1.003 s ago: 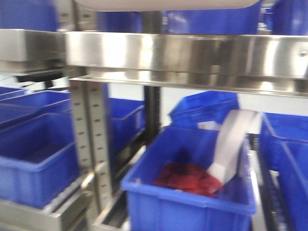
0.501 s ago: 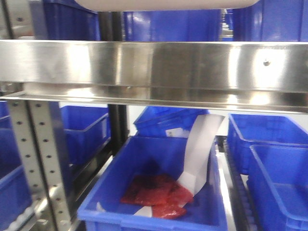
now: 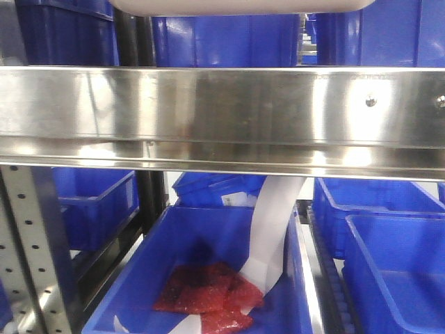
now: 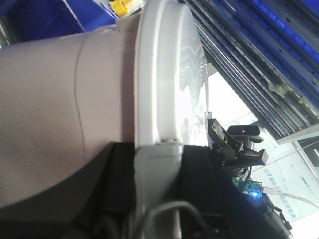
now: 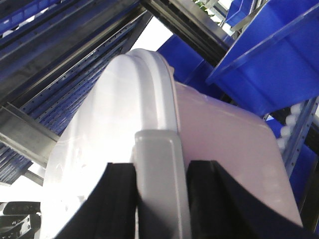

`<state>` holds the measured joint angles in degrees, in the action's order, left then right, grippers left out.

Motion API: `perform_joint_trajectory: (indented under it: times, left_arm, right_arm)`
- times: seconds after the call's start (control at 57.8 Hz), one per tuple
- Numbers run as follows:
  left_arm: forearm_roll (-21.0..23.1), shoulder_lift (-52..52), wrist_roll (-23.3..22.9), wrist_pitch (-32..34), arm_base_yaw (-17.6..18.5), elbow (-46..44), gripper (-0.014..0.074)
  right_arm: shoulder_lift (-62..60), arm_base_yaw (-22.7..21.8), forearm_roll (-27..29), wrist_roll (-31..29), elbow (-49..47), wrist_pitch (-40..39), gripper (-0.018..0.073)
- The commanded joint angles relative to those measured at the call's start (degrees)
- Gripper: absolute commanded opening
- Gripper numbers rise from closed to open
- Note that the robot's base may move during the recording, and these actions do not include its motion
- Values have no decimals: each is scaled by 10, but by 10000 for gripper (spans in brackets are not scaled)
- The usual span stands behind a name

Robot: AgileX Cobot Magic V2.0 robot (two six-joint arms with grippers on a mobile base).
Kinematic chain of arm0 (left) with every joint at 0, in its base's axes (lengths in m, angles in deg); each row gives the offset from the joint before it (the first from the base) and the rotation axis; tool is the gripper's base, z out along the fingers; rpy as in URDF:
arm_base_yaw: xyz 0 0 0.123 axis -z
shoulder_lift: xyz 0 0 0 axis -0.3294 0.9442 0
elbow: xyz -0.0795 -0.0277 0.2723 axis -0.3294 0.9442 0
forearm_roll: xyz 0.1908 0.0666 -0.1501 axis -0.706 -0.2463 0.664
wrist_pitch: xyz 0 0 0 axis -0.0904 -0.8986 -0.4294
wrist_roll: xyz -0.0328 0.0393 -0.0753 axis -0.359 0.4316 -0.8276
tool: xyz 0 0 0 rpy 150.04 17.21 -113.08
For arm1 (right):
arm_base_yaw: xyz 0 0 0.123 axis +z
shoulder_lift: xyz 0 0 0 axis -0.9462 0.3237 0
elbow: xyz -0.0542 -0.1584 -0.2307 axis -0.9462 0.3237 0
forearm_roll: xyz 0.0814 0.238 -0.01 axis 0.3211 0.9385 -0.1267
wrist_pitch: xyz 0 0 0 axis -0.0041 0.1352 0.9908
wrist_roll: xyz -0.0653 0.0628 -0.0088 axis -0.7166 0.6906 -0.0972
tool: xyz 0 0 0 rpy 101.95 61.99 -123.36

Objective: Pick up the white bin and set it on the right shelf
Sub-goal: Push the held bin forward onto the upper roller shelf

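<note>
The white bin's pale underside (image 3: 243, 6) shows at the top of the front view, held just above the right shelf's shiny steel front rail (image 3: 222, 111). In the left wrist view the bin (image 4: 60, 109) has a pinkish body and white lid; my left gripper (image 4: 157, 164) is shut on its grey handle clip (image 4: 158, 169). In the right wrist view the bin (image 5: 224, 144) fills the lower middle; my right gripper (image 5: 160, 189) is shut on the grey clip (image 5: 159, 174) at the other end. Neither gripper shows in the front view.
Under the rail a blue crate (image 3: 208, 278) holds red packets (image 3: 205, 292) and a white strip (image 3: 271, 223). More blue crates (image 3: 389, 229) stand right, left and behind. A perforated upright (image 3: 28, 250) rises at lower left. Blue crates (image 3: 229, 42) sit behind the rail.
The front view has swung right along the rack: the upright slid to the left edge and the rail now spans the whole frame, slightly lower. The bin stays at the top edge.
</note>
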<state>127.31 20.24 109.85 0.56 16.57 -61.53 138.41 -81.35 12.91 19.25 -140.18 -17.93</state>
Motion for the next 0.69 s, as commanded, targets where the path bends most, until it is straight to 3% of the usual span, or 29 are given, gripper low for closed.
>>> perform_joint_trajectory:
  times: [0.0,0.674]
  left_arm:
    - [67,-29,10,-102,10,-19,-126]
    - [67,-29,10,-102,10,-19,-126]
  right_arm:
    - [-20,4,43,2,-18,26,60]
    - [-20,4,43,2,-18,26,60]
